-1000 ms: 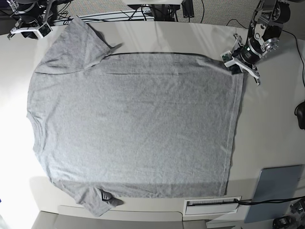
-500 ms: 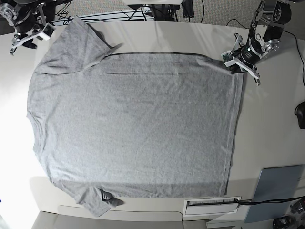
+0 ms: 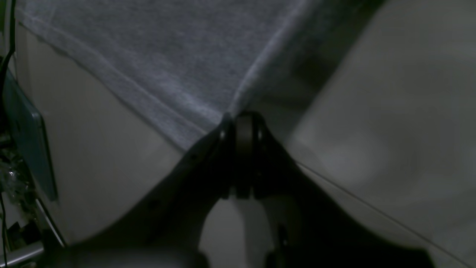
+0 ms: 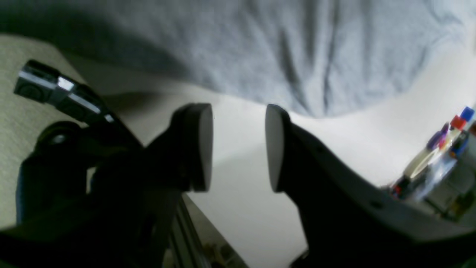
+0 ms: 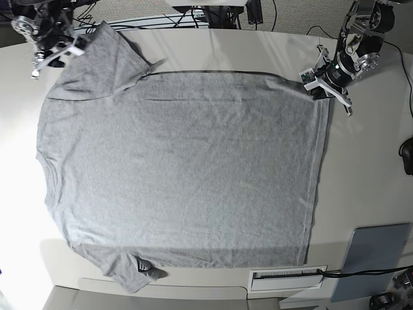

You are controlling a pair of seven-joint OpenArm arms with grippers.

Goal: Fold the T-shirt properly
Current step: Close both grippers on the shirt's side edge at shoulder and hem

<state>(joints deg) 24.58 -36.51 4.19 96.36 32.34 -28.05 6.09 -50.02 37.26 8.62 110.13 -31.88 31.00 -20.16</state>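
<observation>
The grey T-shirt (image 5: 181, 168) lies spread flat on the pale table (image 5: 368, 161), with one sleeve at the far left and the other at the near left. No lettering shows on the upper side. My left gripper (image 5: 321, 89) sits at the far right hem corner. In the left wrist view the left gripper (image 3: 241, 121) is shut, with the T-shirt (image 3: 167, 56) corner pinched at its tips. My right gripper (image 5: 57, 58) hovers beside the far left sleeve. In the right wrist view the right gripper (image 4: 238, 145) stands open and empty, just short of the T-shirt (image 4: 297, 56) edge.
A blue-grey flat pad (image 5: 374, 258) lies at the near right, also seen as the pad (image 3: 22, 130) in the left wrist view. A white strip (image 5: 287, 278) sits at the front edge. Cables (image 5: 193, 13) run behind the table. A dark object (image 5: 408, 155) rests at the right edge.
My right arm has moved right and slightly nearer, closing in on the far left sleeve. The left gripper has stayed at the hem corner, and the shirt has not shifted.
</observation>
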